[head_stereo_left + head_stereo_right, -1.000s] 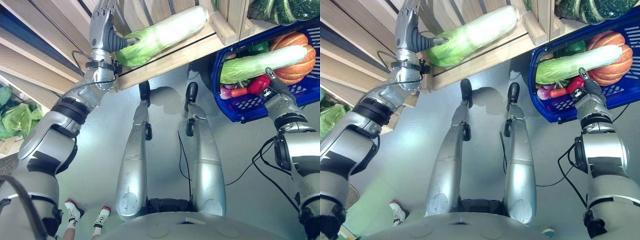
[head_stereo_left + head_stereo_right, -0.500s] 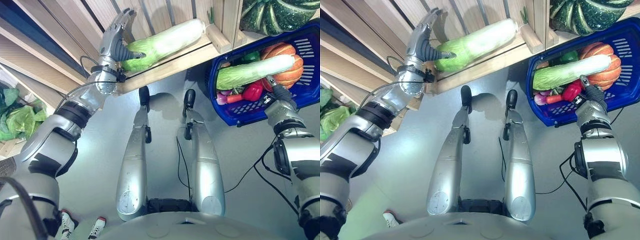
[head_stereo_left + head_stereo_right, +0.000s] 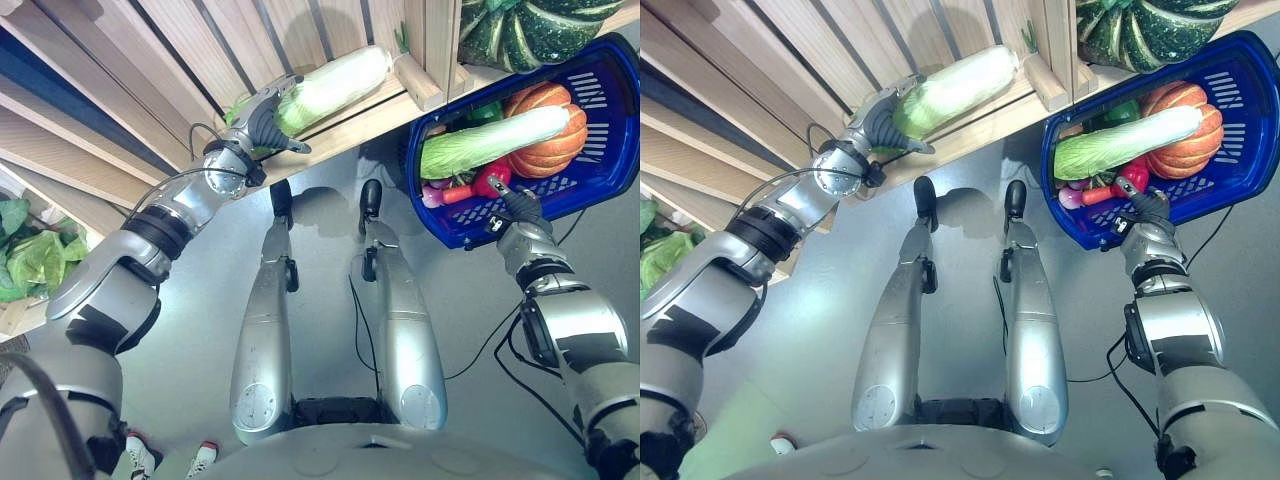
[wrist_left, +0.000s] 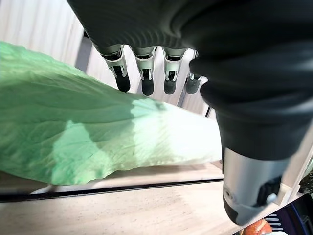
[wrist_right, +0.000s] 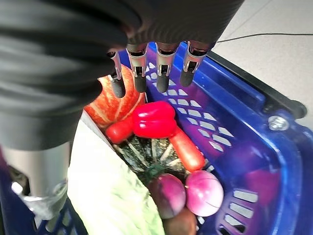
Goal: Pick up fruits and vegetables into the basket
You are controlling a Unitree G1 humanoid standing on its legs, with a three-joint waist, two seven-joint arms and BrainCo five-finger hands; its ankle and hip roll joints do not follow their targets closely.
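Observation:
A long napa cabbage (image 3: 335, 75) lies on the wooden shelf (image 3: 345, 128). My left hand (image 3: 262, 115) is over its green leafy end, open, with straight fingers (image 4: 146, 73) above the leaves (image 4: 88, 142) and the thumb near the shelf edge. My right hand (image 3: 512, 205) is open over the blue basket (image 3: 595, 185). The basket (image 5: 239, 142) holds another cabbage (image 3: 480, 140), an orange pumpkin (image 3: 550, 150), a red pepper (image 5: 154, 120), a carrot (image 5: 186, 149) and radishes (image 5: 203, 191).
A dark green striped squash (image 3: 520, 30) sits in the shelf compartment to the right, past a wooden divider (image 3: 415, 80). Slatted wooden boards rise behind the shelf. Leafy greens (image 3: 35, 255) lie in a crate low on the left.
The camera has shifted. My left hand, raised with its fingers pointing up behind the cabbage, has come down over the green end. My right hand is still open over the basket.

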